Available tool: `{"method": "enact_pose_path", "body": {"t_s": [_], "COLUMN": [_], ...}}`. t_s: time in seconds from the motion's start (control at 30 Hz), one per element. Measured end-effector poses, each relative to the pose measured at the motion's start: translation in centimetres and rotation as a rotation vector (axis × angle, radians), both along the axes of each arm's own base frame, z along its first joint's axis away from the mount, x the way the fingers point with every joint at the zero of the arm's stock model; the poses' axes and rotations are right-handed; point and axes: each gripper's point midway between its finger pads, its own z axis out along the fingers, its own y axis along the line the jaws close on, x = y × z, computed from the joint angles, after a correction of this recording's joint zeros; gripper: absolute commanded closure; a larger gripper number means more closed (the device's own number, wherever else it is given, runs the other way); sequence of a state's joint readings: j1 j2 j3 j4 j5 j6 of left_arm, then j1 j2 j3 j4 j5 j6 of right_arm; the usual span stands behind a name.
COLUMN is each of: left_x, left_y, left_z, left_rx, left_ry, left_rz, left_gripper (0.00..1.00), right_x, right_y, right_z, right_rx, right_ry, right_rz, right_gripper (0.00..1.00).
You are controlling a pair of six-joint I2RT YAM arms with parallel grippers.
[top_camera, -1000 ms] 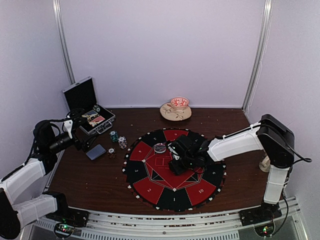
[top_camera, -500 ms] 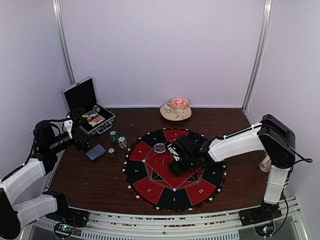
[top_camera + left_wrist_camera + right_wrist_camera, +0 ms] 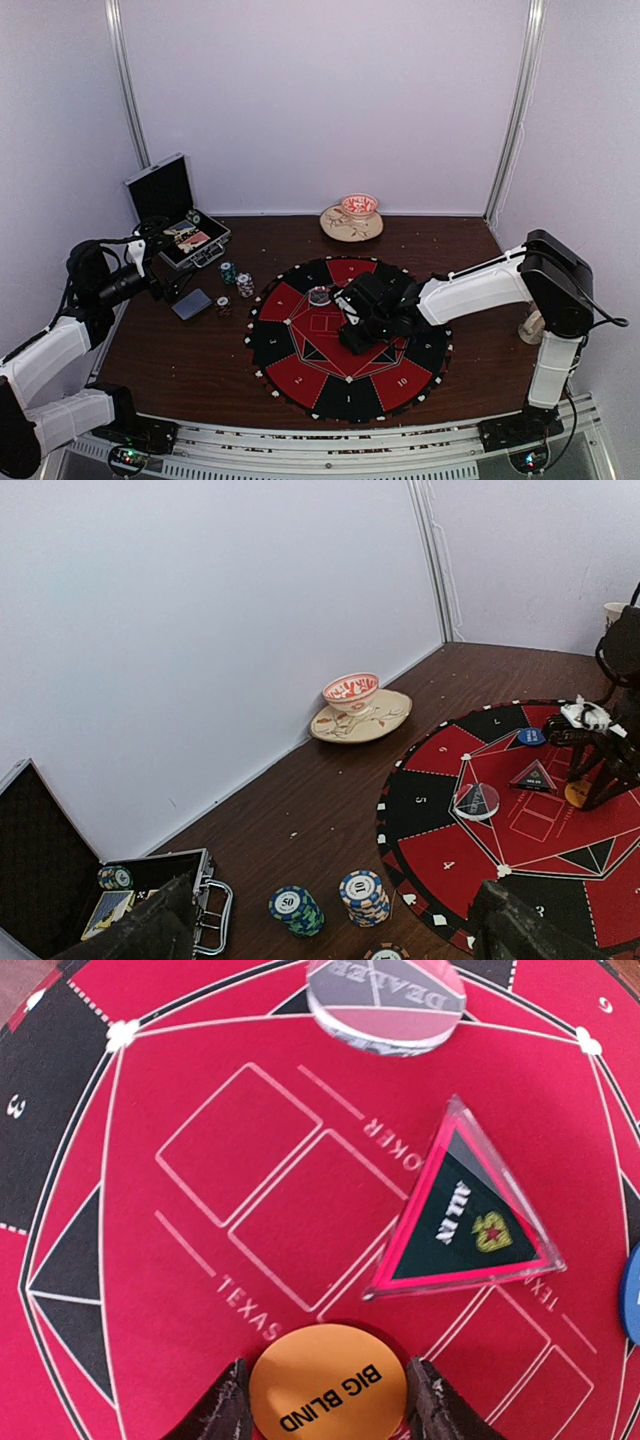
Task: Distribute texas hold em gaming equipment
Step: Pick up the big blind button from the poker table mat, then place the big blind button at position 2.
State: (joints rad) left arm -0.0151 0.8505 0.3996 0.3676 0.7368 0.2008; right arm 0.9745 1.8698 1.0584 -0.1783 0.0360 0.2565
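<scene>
**Left claw** (image 3: 337, 908): fingers wide apart and empty, held above the far-left part of the dark brown wooden counter (image 3: 170, 355).

**Black silver-edged case** (image 3: 160, 190): open with the lid upright, in the far-left corner. A short teal-edged chip pile (image 3: 115, 877) sits inside it.

**Grey-blue-backed deck of playing cards** (image 3: 191, 304): flat on the counter, just in front of the case.

**Teal-and-white chip stack marked 50** (image 3: 295, 908) and **blue-and-white chip stack** (image 3: 362, 897): side by side and not touching, between the case and the mat. A short stack of red-edged chips stands near the deck.

**Round red-and-black felt mat** (image 3: 295, 378): at the centre of the counter, with numbered segments.

**Clear round dealer disc** (image 3: 385, 1005): flat on the mat, at a corner of the inner red field.

**Clear pink-edged triangular marker** (image 3: 465, 1215): flat on the red field, between the dealer disc and the orange disc.

**Right claw** (image 3: 328, 1405): narrowed onto the orange round disc lettered BIG BLIND (image 3: 328, 1385), with one finger against each side of its rim. The disc is low over the mat's centre field.

**Blue round disc** (image 3: 531, 737): flat on the mat, near the triangular marker but apart from it.

**Red-patterned white bowl** (image 3: 359, 205) on a **cream saucer** (image 3: 350, 233): at the far edge of the counter, behind the mat.
</scene>
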Motion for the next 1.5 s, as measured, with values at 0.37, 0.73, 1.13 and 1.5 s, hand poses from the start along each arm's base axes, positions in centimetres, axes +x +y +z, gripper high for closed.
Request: {"method": "enact_pose_path", "body": {"t_s": [0.37, 0.73, 1.13, 1.5], "left_x": [0.0, 0.0, 0.0, 0.0], "left_y": [0.0, 0.0, 0.0, 0.0], "left_z": [0.0, 0.0, 0.0, 0.0], "left_rx": [0.000, 0.000, 0.000, 0.000], "left_ry": [0.001, 0.001, -0.001, -0.001], "left_rz": [0.000, 0.000, 0.000, 0.000], "left_gripper": [0.02, 0.02, 0.02, 0.02], "right_x": [-3.2, -4.9, -4.5, -4.6], "right_y": [1.4, 6.9, 10.8, 10.2], "right_z": [0.1, 3.1, 1.9, 1.0], "right_rx": [-0.028, 0.022, 0.013, -0.020], "right_ry": [0.003, -0.064, -0.082, -0.064], "right_rz": [0.102, 0.196, 0.210, 0.196], "right_gripper": [0.47, 0.46, 0.46, 0.41]}}
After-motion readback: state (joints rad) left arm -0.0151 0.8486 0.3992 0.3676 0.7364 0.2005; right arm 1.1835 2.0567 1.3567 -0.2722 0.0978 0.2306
